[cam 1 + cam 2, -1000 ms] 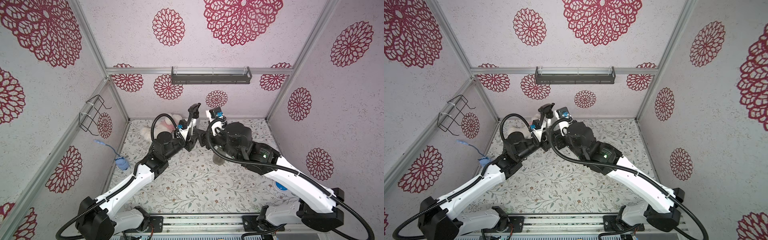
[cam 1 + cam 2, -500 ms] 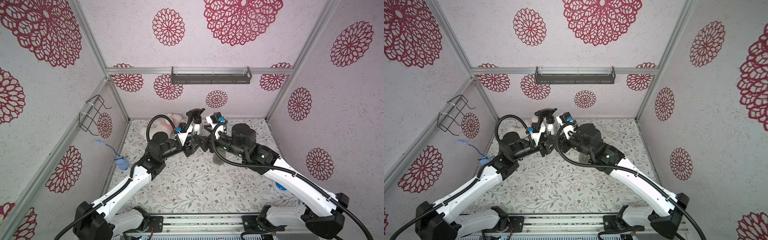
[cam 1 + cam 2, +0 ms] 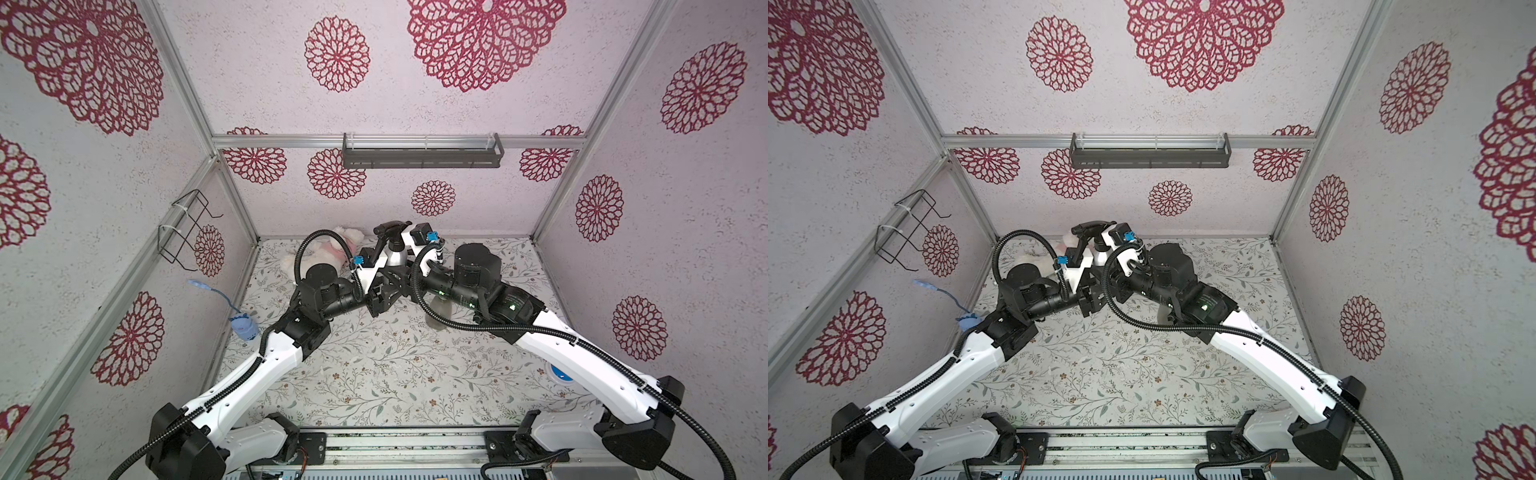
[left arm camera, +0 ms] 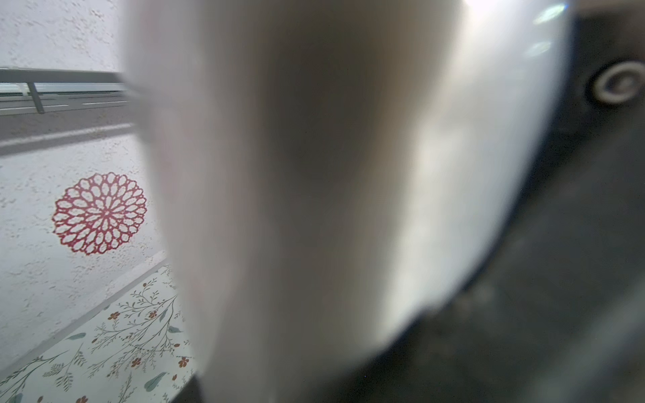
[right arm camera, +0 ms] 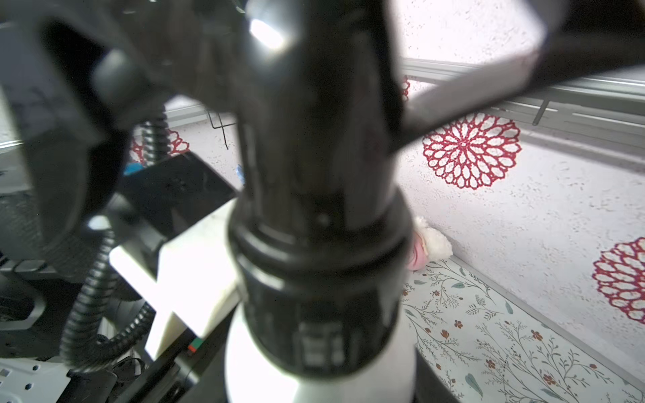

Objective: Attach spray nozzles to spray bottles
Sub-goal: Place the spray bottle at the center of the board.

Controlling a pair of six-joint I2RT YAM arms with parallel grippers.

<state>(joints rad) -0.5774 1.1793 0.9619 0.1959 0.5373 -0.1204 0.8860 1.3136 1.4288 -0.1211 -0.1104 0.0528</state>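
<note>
- Silver spray bottle (image 3: 395, 257) sits raised above the far middle of the table (image 3: 374, 374), between my two arms, upright or nearly so; it fills the left wrist view (image 4: 331, 174).
- My left end effector (image 3: 384, 276) is clamped, about half open, on the bottle's body.
- Black spray nozzle (image 3: 390, 229) is on the bottle's neck, its collar (image 5: 317, 279) over the shoulder.
- My right end effector (image 3: 405, 266) is closed on the bottle's body, below the nozzle.
- Smoky bottle (image 3: 441, 309) stands on the table beneath my right arm.
</note>
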